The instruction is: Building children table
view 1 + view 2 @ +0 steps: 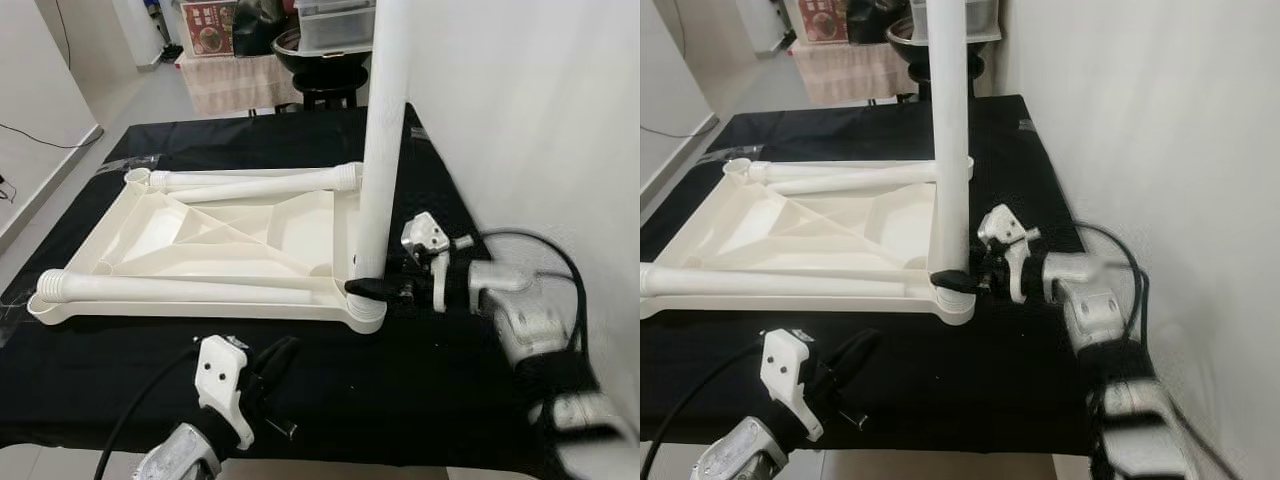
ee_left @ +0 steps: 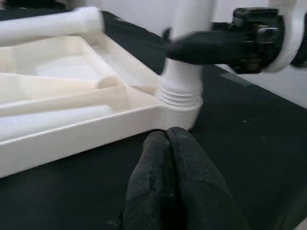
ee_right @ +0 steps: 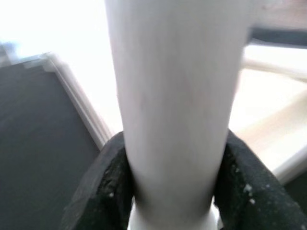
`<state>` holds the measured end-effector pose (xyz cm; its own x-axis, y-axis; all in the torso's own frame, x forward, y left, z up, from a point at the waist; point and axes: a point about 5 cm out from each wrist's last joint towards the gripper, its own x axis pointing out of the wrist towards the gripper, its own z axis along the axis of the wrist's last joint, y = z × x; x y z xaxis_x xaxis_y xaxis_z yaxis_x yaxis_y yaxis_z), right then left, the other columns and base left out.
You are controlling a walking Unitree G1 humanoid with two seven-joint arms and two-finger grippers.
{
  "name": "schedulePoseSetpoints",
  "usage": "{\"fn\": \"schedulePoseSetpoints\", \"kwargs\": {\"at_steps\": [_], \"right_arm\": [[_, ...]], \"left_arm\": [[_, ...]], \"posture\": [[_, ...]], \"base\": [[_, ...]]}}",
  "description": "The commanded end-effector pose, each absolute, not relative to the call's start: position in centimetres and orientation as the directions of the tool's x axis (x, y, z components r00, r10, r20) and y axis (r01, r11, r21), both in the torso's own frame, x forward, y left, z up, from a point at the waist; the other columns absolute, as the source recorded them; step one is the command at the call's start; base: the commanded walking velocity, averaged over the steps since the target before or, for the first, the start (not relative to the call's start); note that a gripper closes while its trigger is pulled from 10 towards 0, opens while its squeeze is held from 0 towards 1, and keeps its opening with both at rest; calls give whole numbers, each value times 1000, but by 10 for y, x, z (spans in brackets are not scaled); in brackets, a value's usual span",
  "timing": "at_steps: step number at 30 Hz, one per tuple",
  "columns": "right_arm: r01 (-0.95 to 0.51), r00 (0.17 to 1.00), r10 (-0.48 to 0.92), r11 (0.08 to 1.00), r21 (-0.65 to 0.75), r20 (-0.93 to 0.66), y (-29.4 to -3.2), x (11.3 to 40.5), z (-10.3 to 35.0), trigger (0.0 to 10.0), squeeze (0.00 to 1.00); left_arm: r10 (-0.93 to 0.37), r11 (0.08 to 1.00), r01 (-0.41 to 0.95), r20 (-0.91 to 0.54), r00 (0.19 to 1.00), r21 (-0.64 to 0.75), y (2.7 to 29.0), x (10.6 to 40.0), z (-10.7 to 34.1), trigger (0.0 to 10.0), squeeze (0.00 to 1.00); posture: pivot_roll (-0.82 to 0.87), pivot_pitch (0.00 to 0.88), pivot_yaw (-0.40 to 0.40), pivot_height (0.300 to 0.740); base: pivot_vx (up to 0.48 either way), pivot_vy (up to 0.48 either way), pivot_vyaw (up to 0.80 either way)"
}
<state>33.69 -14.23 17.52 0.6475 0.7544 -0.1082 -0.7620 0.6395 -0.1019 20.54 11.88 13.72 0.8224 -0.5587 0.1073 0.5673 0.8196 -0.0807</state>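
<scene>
A white plastic table top lies upside down on a black cloth. One white leg stands upright in its near right corner socket. My right gripper is shut on the base of that leg, its fingers on either side of the tube. Three more white legs lie flat across the top, one along the near edge and two along the far edge. My left gripper hovers shut over the cloth just in front of the near right corner, holding nothing.
The black cloth covers a low platform beside a white wall on the right. Beyond it stand a black stool with a bowl and a cloth-covered stand with boxes. A cable loops from my right arm.
</scene>
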Motion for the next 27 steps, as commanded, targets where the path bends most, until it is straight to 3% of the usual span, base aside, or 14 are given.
{"fn": "schedulePoseSetpoints", "kwargs": {"at_steps": [1,5,10,11,14,15,16,19,20,22,23,24,25,27], "right_arm": [[-434,883,406,897,-81,-235,-134,309,139,0,0],[-410,895,385,909,-74,-226,-109,287,142,0,0],[-425,891,402,901,-81,-210,-105,294,149,0,0],[-451,881,427,888,-88,-202,-104,296,153,10000,0],[-499,859,477,861,-101,-185,-103,300,158,10000,0],[-570,818,554,817,-91,-156,-100,303,166,10000,1000],[-570,818,554,817,-91,-156,-100,303,166,10000,1000],[-699,715,693,709,-87,-97,-94,305,184,10000,1000],[-764,644,763,638,-94,-51,-93,306,196,10000,1000],[-764,644,763,638,-94,-51,-93,306,196,10000,1000],[-822,564,826,557,-120,-28,-96,308,206,10000,882],[-855,507,862,499,-143,-26,-101,311,213,10000,0],[-855,507,862,499,-143,-26,-101,311,213,10000,0],[-907,402,914,388,-163,-60,-107,320,219,10000,0]], "left_arm": [[-568,814,576,102,817,-78,124,201,139,10000,0],[-570,810,579,107,814,-90,126,202,141,10000,0],[-598,789,607,104,794,-95,121,204,143,10000,0],[-605,783,614,107,789,-98,119,205,144,10000,0],[-600,785,610,115,792,-104,118,206,144,10000,0],[-592,790,603,119,797,-111,118,207,144,10000,0],[-592,790,603,119,797,-111,118,207,144,10000,0],[-593,788,604,121,796,-120,116,209,144,10000,0],[-594,786,605,119,796,-123,116,209,143,10000,0],[-594,786,605,119,796,-123,116,209,143,10000,0],[-596,784,607,116,794,-126,116,209,143,10000,0],[-602,780,612,114,791,-128,115,209,143,10000,0],[-602,780,612,114,791,-128,115,209,143,10000,0],[-611,772,622,114,783,-133,114,210,143,10000,0]], "posture": [[-12,210,85,740],[-20,201,94,740],[-16,203,87,740],[-21,211,69,740],[-27,210,64,740],[-39,204,61,740],[-39,204,61,740],[-38,204,56,740],[-43,200,61,740],[-43,200,61,740],[-38,197,63,740],[-29,198,58,740],[-29,198,58,740],[-24,200,54,740]], "base": [[0,0,0],[0,0,0],[0,0,0],[0,0,0],[0,0,0],[0,0,0],[0,0,0],[0,0,0],[0,0,0],[0,0,0],[0,0,0],[0,0,0],[0,0,0],[0,0,0]]}}
